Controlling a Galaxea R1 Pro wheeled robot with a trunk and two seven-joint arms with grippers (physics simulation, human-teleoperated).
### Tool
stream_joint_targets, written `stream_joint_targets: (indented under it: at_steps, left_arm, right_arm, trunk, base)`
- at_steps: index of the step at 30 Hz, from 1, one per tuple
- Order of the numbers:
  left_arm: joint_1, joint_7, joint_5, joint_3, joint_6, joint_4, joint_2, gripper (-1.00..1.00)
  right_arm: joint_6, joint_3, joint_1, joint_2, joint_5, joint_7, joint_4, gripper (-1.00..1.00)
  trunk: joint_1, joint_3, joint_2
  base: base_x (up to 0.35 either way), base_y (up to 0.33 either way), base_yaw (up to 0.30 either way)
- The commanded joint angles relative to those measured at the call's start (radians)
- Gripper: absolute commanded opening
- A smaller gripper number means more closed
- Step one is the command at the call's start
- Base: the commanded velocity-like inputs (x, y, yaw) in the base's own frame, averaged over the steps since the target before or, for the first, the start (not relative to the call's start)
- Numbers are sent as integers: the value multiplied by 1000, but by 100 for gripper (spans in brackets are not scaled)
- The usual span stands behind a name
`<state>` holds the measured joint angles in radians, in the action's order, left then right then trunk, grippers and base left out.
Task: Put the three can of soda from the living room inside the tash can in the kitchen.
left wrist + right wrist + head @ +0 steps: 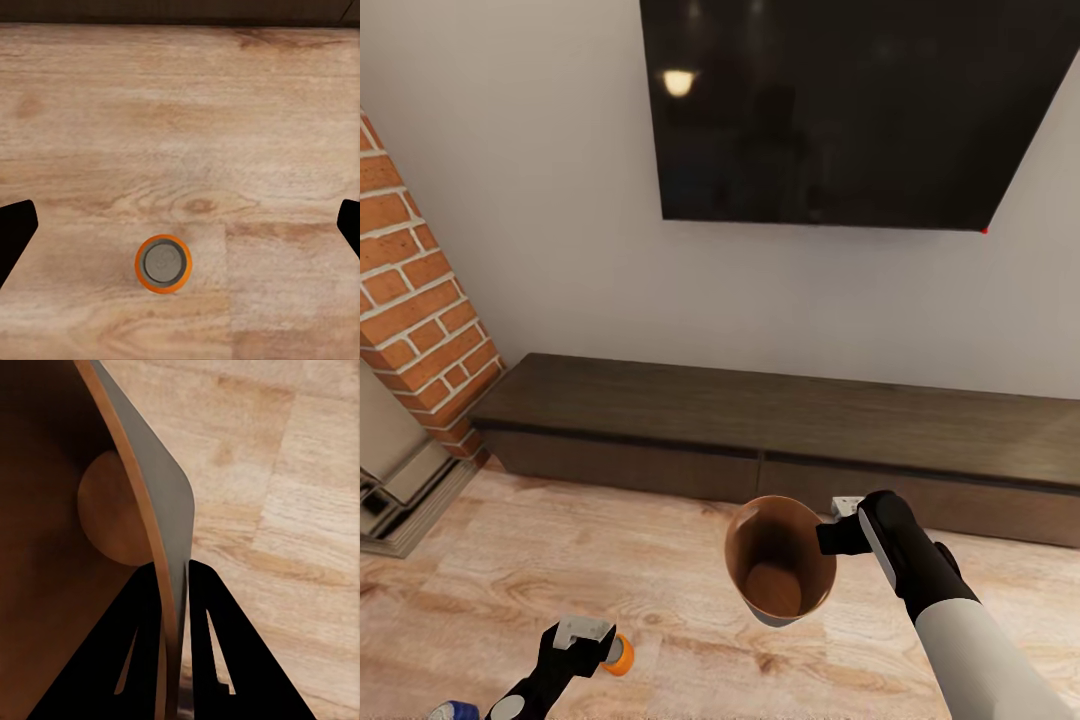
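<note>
The right gripper (830, 537) pinches the rim of the trash can (780, 560), holding it above the wood floor (610, 560); the left gripper (180, 225) hangs spread wide over one upright orange can (163, 263). Behind stand one wall-mounted black screen (840, 110), one long dark cabinet (760, 420) and a brick fireplace (420, 310). Two cans show: the orange one and a blue one (455, 711) at the picture's lower edge.

I'm in the living room of a home. A big dark television (840, 110) hangs on the pale wall (510, 180) ahead of me, with a long low dark cabinet (760, 420) under it. A red-brick fireplace (420, 310) stands at my left (its hearth edge just shows), and the wood floor (560, 560) runs underneath.
</note>
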<state>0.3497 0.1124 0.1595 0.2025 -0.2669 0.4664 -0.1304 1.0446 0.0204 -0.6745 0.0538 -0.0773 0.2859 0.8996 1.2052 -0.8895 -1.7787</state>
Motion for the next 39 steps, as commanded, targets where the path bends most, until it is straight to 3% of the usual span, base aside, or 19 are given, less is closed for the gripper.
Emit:
stream_joint_targets:
  at_steps: [1,31,39]
  left_arm:
    - [0,0,0,0,0,0,0,100]
    - [0,1,8,-1,0,1,-1,100]
    - [-1,2,6,-2,-1,3,-1,100]
  right_arm:
    - [3,-1,0,0,25,7,0,-100]
    - [3,3,0,0,30,7,1,-100]
    - [3,4,0,0,30,7,1,-100]
  trunk:
    - [4,-5,-7]
    - [119,-142,-217]
    - [119,-153,-217]
  base:
    - [0,0,0]
    - [0,0,0]
    - [0,0,0]
